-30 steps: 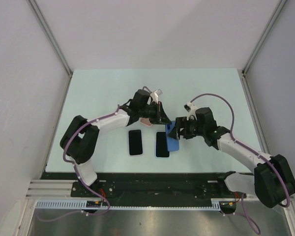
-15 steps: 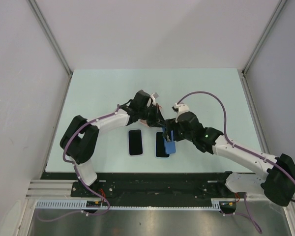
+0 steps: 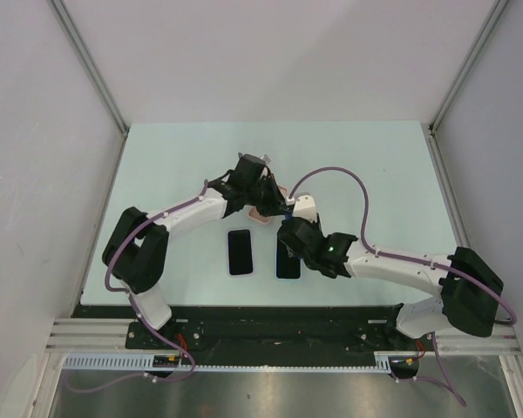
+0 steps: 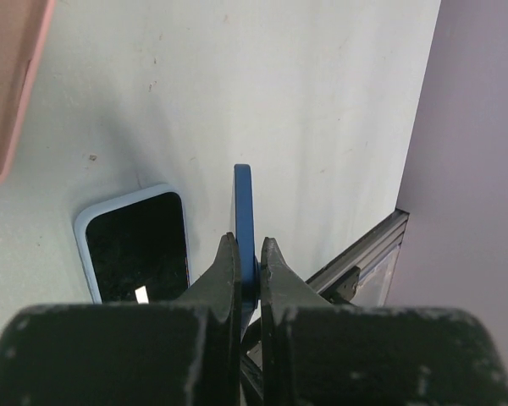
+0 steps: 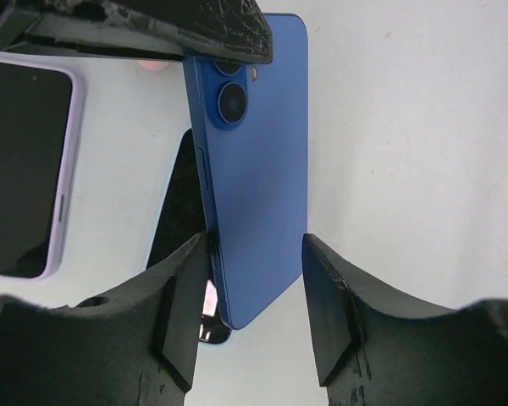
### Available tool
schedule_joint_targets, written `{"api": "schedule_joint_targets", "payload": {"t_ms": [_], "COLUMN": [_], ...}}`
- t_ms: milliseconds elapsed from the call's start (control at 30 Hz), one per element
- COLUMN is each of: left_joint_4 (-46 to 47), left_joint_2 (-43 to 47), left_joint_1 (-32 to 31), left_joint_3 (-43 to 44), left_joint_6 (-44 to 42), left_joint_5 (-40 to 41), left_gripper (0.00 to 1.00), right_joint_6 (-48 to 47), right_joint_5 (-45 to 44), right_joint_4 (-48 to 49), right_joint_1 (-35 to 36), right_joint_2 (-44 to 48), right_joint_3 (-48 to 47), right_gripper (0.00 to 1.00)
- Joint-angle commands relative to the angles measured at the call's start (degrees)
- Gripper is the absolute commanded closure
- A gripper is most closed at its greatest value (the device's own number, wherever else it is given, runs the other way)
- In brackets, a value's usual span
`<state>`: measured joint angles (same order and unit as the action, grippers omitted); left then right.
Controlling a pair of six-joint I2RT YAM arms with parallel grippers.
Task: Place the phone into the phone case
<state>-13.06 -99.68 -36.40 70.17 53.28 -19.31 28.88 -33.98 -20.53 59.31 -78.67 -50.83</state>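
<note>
A blue phone (image 5: 254,161) hangs upright above the table, its camera lenses at the top. My left gripper (image 4: 245,245) is shut on its thin edge (image 4: 243,211), and its black fingers (image 5: 152,34) show at the phone's upper end. My right gripper (image 5: 254,245) straddles the phone's lower end, with both pads closing toward its side edges. An empty pink phone case (image 4: 4,93) lies on the table just beyond. From above, the left gripper (image 3: 275,202) and right gripper (image 3: 289,228) meet beside the pink case (image 3: 260,215) and hide most of the phone.
Two other phones lie screen-up near the front edge. One is in a light blue case (image 4: 135,245) (image 3: 288,261) right under the held phone. The other is in a lilac case (image 5: 21,169) (image 3: 239,252). The table's front rail (image 4: 364,254) runs close by.
My right arm has swung left toward the left gripper and its jaws have narrowed around the blue phone. The left gripper has stayed shut on the phone's edge and hardly moved.
</note>
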Motion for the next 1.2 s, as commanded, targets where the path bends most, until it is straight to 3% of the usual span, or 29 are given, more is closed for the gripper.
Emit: {"api": "schedule_joint_targets", "payload": {"t_ms": [0,233,333,467,533,567,600,633,733,833,1033,1167], "left_joint_4": [0.1,-0.7,-0.7,-0.7,-0.7,-0.6,-0.7,-1.3,-4.8,-9.0,-16.9,-19.2], "left_joint_2": [3.7,4.0,4.0,3.7,3.4,3.3,3.0,2.9,2.6,1.9,-0.2,-3.2], "left_joint_1": [0.3,0.3,0.3,0.3,0.3,0.3,0.3,0.4,0.5,1.2,7.0,9.5], "left_joint_3": [3.0,3.1,3.0,2.7,3.0,3.3,4.0,4.5,7.5,11.8,15.3,16.7], "left_joint_6": [4.2,4.4,4.4,3.9,3.2,2.3,1.7,0.4,-2.5,-6.8,-17.0,-23.5], "left_joint_5": [0.5,1.1,0.6,-0.4,-1.2,-1.3,-1.5,-1.1,0.8,2.5,8.7,14.2], "left_gripper": [1.0,1.0,1.0,0.99,0.87,0.66,0.55,0.35,0.19,0.12,0.18,0.23], "right_joint_6": [1.3,2.2,2.9,2.5,2.6,2.6,2.5,2.4,2.6,2.5,2.2,1.9], "right_joint_5": [-9.2,-12.9,-14.4,-17.1,-18.4,-18.8,-19.3,-19.0,-17.0,-15.7,-9.2,3.0], "right_joint_4": [-0.2,-1.0,-2.5,-3.7,-4.2,-4.5,-4.7,-4.8,-4.8,-5.0,-5.6,-3.6], "right_joint_1": [1.5,3.2,3.3,3.4,3.5,3.5,3.4,3.1,1.8,0.9,-4.5,-10.3], "right_joint_2": [-3.1,-8.6,-10.8,-11.9,-11.6,-11.3,-10.9,-10.6,-9.6,-8.8,-5.1,0.6], "right_joint_3": [-2.3,-4.5,-5.6,-6.3,-6.3,-6.3,-6.3,-6.3,-6.3,-6.3,-5.0,-2.5], "right_gripper": [0.49,0.52,0.59,0.89,0.96,1.0,1.0,1.0,1.0,1.0,1.0,1.0]}}
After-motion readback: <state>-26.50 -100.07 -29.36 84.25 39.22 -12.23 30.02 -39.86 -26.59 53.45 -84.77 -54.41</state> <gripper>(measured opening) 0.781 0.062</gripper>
